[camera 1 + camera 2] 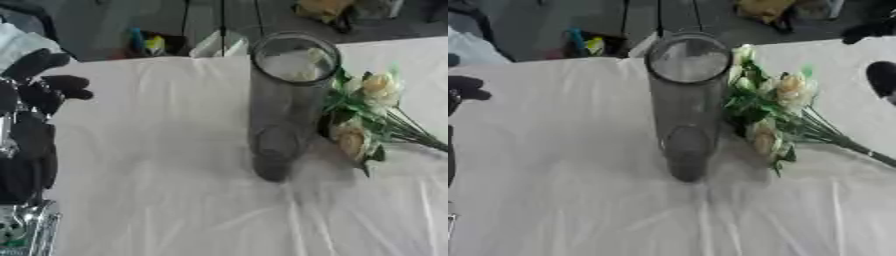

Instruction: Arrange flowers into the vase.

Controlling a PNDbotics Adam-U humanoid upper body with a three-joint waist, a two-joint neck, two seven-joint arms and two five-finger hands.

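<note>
A tall clear glass vase (282, 105) stands upright in the middle of the white-covered table (157, 190), with no stems inside. Just right of it lies a bunch of cream flowers (360, 117) with green leaves, heads close to the vase and stems running off to the right. My left hand (39, 87) shows at the left edge, black, fingers relaxed and raised, well apart from the vase and holding nothing. Dark parts of my right hand (881, 77) show at the right edge, beyond the flowers; they touch nothing.
Past the table's far edge there is grey floor with a few colourful items (147, 45) and a yellow object (322, 9). A folded white piece (219, 46) stands behind the vase. My silver forearm (26, 227) fills the lower left corner.
</note>
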